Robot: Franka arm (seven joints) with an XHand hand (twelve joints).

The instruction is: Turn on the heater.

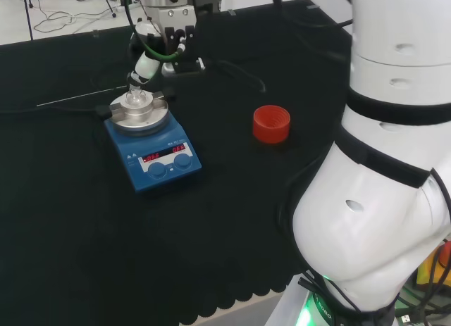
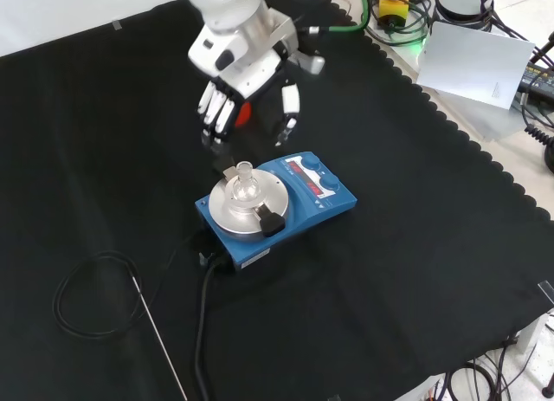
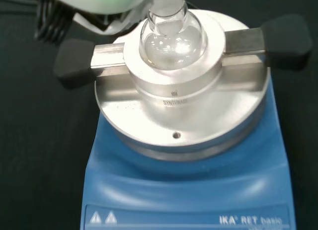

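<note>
In the front view, going left to right, a thin rod (image 2: 160,340) lies on the black cloth (image 2: 415,271) at about 7 o'clock from the heater (image 2: 275,203). The hand (image 2: 247,93) hangs above the cloth at roughly 11 o'clock from the heater's round metal plate (image 2: 244,209), not touching it, its fingers pointing down, relaxed and a little apart, holding nothing. A small clear flask (image 2: 243,183) sits in the block on that plate. The heater's long axis runs from the plate at its 8 o'clock end to the control panel at its 2 o'clock end, where two blue knobs (image 2: 322,174) sit beside the red display. So the controls lie at about 4 o'clock from the hand, with the flask not between them; my judgement is that a move need not carry the fingers past the flask's neck to reach a knob. In the head view a red ribbed ring (image 1: 271,123) stands well apart at 3 o'clock from the heater.
</note>
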